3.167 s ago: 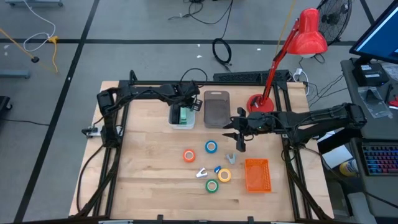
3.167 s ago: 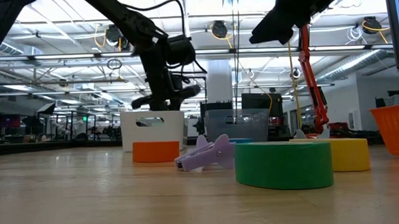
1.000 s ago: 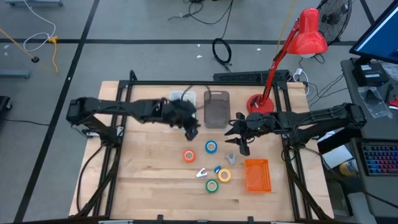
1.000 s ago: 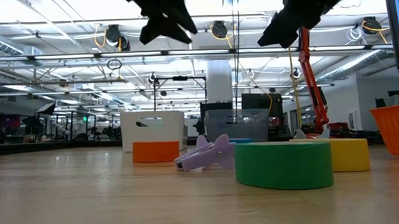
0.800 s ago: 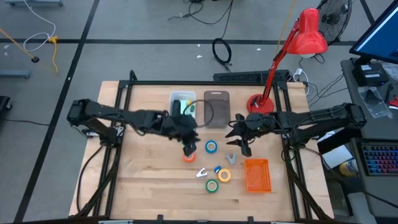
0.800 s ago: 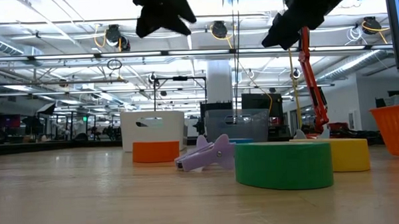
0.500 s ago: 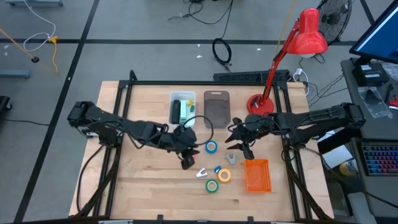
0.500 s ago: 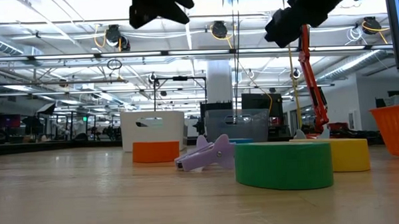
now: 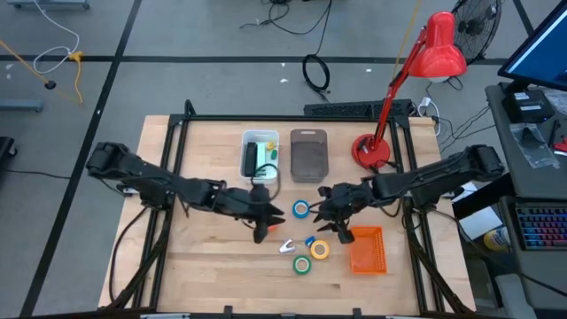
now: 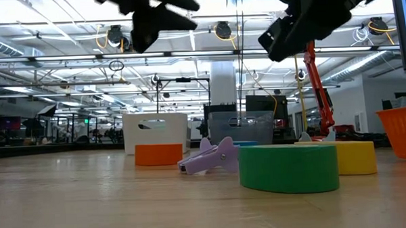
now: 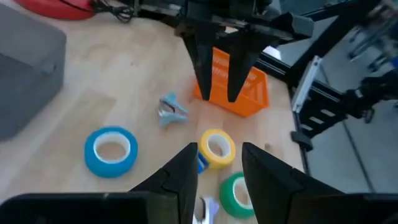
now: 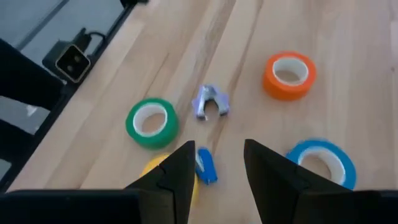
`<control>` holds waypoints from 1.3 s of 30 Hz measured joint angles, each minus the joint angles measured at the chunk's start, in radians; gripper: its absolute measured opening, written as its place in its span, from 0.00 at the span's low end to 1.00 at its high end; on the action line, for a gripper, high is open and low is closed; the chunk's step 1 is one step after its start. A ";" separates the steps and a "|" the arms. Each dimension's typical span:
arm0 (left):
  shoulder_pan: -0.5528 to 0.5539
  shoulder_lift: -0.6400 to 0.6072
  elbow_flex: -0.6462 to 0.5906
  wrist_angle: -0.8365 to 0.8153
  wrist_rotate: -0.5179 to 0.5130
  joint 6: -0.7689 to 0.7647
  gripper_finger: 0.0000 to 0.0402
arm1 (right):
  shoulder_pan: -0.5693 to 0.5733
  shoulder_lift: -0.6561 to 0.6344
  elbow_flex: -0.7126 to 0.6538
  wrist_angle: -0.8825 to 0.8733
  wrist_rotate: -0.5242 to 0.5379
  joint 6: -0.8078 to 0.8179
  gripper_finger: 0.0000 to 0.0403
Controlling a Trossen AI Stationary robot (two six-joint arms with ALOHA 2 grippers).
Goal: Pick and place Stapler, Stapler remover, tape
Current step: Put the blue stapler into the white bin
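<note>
Nearest the front edge sits the green roll (image 9: 302, 264), then the yellow roll (image 9: 320, 250) and a pale remover (image 9: 287, 245); all loose, so most of the job is left. Both arms hang above the pile: left gripper (image 9: 259, 232) spread and empty over the orange roll (image 12: 289, 74), right gripper (image 9: 337, 229) spread and empty near the blue roll (image 9: 301, 209). Orange basket (image 9: 366, 249) looks bare. Farther back, white bin (image 9: 260, 156) holds something green, probably the stapler; grey bin (image 9: 308, 155) shows nothing inside.

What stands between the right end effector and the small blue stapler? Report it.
Nothing visible does. The open right end effector hangs above the small blue stapler, only air between; the yellow tape lies beside it.
</note>
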 joint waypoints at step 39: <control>-0.100 -0.315 -0.374 0.178 -0.126 -0.042 0.32 | 0.023 0.416 0.203 -0.180 0.024 -0.160 0.32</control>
